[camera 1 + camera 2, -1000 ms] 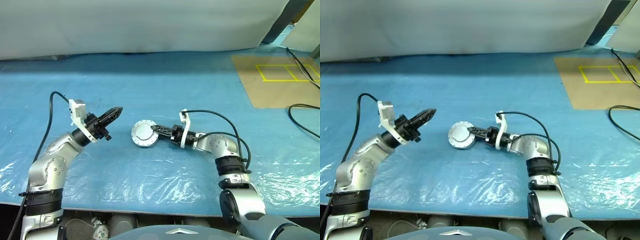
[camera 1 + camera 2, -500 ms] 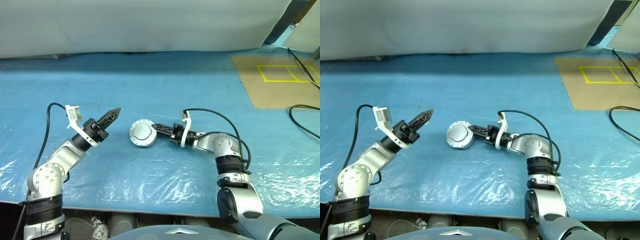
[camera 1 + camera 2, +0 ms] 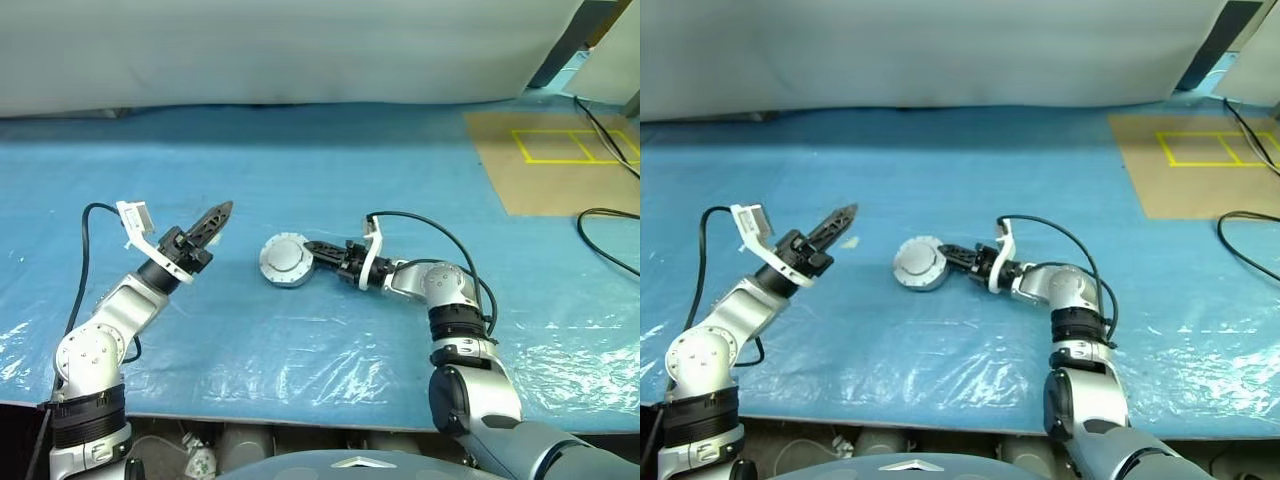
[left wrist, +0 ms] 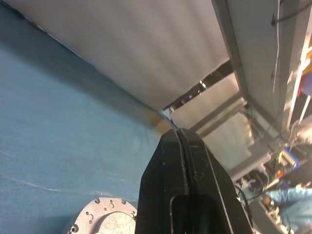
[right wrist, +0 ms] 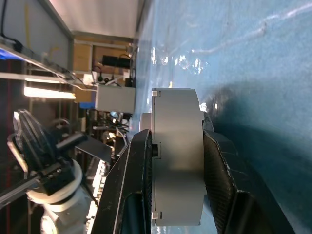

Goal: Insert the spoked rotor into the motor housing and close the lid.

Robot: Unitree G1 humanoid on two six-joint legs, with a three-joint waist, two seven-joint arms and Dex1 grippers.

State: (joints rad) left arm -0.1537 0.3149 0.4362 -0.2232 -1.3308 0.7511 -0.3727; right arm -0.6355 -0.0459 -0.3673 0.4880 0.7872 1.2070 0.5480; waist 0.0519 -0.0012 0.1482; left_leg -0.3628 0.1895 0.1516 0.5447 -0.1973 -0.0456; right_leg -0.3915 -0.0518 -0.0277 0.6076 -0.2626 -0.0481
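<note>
A wide tabletop (image 3: 320,170) fills the room in front of the robot, covered edge to edge in crinkled blue plastic sheeting. At the far right corner lies a brown cardboard sheet (image 3: 560,170) with yellow tape rectangles on it, and black cables (image 3: 610,215) trail over that side. A pale curtain (image 3: 280,50) hangs behind the far edge.

Held in the air above the middle of the tabletop is the motor housing (image 3: 286,261), a short round grey puck with the lid (image 3: 918,262) on top of it, smooth and light grey with a small raised centre. In the right wrist view its thick grey side wall sits between two black fingers (image 5: 134,180), one pressed against each flat face.

The right gripper (image 3: 318,251) reaches in level from the right, its fingers clamped on the housing's near-right edge.

The left gripper (image 3: 218,215) hangs in the air well apart from the housing, to its left, tilted slightly upward and pointing toward the middle. Its fingers (image 4: 168,170) are pressed together with nothing between them.
</note>
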